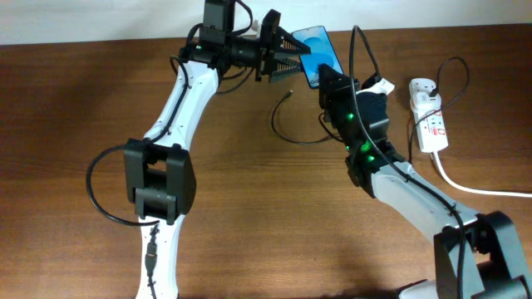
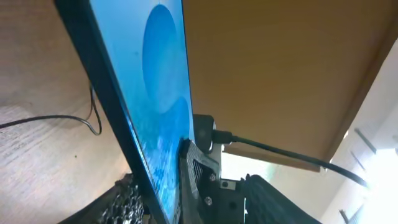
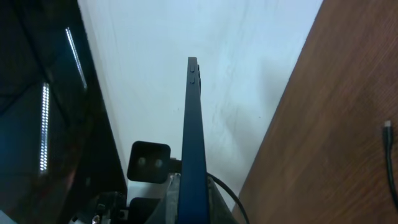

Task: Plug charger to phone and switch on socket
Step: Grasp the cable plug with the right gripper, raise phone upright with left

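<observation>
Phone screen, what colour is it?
The phone shows bright blue, clearest in the left wrist view.

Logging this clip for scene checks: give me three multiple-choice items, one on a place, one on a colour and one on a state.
1. Where is the socket?
A) beside the left arm's base
B) on the table, at its right side, past the right arm
C) at the far left corner

2. What colour is the screen of the phone?
A) red
B) white
C) blue

3. How is the plug end of the charger?
A) lying free on the wood
B) plugged into the phone
C) hanging off the table's edge

Answers:
1 B, the overhead view shows it to the right of the right arm.
2 C, the overhead and left wrist views both show a blue screen.
3 A, the overhead view shows the tip on the wood, apart from the phone.
</observation>
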